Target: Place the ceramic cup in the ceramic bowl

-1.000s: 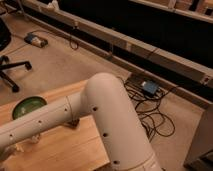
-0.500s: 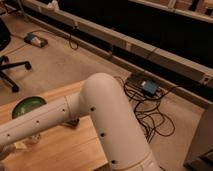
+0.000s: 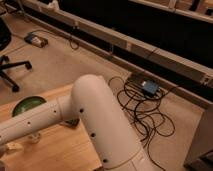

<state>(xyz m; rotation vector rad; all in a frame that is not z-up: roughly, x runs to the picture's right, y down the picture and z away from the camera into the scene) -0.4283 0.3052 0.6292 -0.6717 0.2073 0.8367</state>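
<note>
Cup can't be picked out for certain, likely hidden by the arm (image 3: 45, 120) stretching across the table (image 3: 65, 150) toward the green bowl (image 3: 26, 105). Gripper sits beyond the lower left edge, so I cannot tell its state.

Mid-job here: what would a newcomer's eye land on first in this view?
The big white arm fills the foreground, reaching across the wooden table to the left edge; its pincer is past that edge, out of view. Behind the arm, far left, sits the green bowl. On the floor at right, tangled cables lie by a blue box.
</note>
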